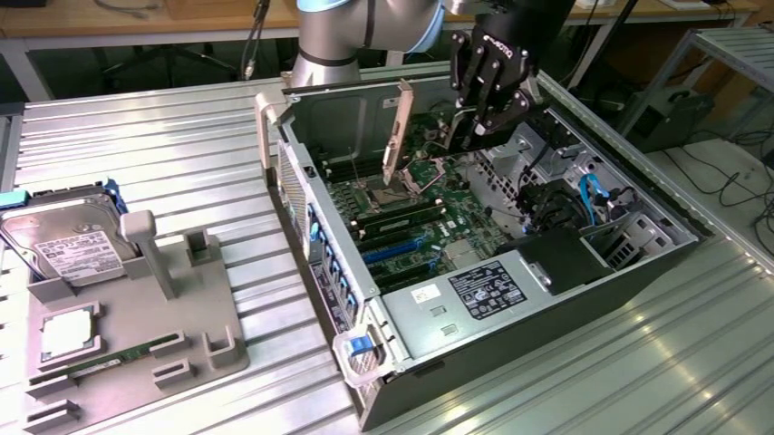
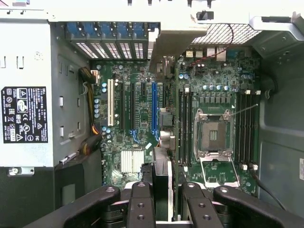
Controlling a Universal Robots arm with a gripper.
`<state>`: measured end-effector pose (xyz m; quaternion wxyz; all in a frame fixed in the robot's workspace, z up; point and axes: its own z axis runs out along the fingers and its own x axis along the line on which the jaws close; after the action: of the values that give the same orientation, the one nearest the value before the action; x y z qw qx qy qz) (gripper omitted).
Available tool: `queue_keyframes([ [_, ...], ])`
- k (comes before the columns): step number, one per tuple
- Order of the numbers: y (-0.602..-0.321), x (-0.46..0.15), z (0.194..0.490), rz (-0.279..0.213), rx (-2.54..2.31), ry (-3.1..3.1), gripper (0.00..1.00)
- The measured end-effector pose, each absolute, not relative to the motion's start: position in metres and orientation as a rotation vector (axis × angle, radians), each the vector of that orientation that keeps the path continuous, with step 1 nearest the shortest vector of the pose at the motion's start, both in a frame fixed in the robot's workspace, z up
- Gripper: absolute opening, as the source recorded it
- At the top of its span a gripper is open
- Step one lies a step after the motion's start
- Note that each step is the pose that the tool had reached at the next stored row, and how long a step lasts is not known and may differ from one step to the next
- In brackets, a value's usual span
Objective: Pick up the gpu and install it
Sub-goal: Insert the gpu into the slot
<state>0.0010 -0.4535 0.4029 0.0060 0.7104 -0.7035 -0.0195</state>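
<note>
My gripper (image 1: 469, 134) hangs over the open computer case (image 1: 508, 362) and is shut on the gpu (image 1: 396, 127). The gpu is a thin dark card held on edge, its long pale bracket strip towards the case's rear panel. It sits above the motherboard (image 1: 418, 213), apart from the slots. In the wrist view the gpu (image 2: 161, 171) runs edge-on between the black fingers (image 2: 141, 204), in line with the blue slot (image 2: 153, 107) or just beside it. Its bracket (image 2: 173, 40) lies near the rear slot openings.
A grey fixture tray (image 1: 206, 335) at the exterior view's left holds a silver hard drive (image 1: 72, 245), a processor (image 1: 67, 331) and a green memory stick (image 1: 115, 358). Inside the case are the power supply (image 1: 484, 290), drive cage cables (image 1: 593, 195) and an open processor socket (image 2: 211, 135).
</note>
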Motion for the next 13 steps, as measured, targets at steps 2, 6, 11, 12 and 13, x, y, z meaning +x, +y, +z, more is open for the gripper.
queue_keyframes([
  [2, -0.4535, 0.0010, 0.4022, -0.061, 2.223, -2.201, 0.28],
  [6, -0.4535, 0.0010, 0.4007, -0.063, 2.223, -2.201, 0.28],
  [11, -0.4535, 0.0010, 0.3987, -0.063, 2.223, -2.201, 0.28],
  [12, -0.4535, 0.0010, 0.3984, -0.063, 2.223, -2.201, 0.28],
  [13, -0.4535, 0.0010, 0.3973, -0.063, 2.223, -2.201, 0.28],
])
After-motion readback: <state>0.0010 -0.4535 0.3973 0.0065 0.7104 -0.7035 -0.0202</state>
